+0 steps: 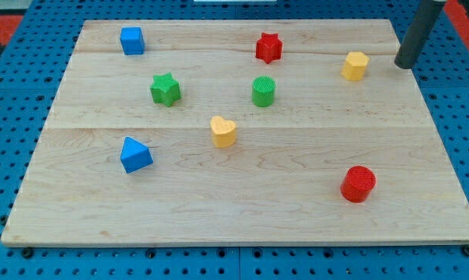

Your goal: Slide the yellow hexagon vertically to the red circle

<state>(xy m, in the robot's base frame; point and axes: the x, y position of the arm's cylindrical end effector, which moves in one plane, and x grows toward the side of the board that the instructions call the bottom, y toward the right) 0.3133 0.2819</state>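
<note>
In the camera view, we judge that we are at the approach step: the push itself is not begun. Our rod ends in my tip, which sits at the board's right edge, near the yellow hexagon at about its 3 o'clock and apart from it. There is no hand to open or close here (only a bare rod), and it has hold of nothing.

The yellow hexagon lies near the view's top right. The red circle lies well apart from it at roughly 6 o'clock, near the view's bottom right. So we judge the next move calls for bringing my tip round to the hexagon's 12 o'clock side, then pushing straight toward 6 o'clock.

The wooden board between the two blocks looks free, so nothing seems to stand in the way. The other blocks lie off to 9 o'clock: the red star, green cylinder, yellow heart, green star, blue cube and blue triangle. An off-centre push could turn the hexagon aside.
</note>
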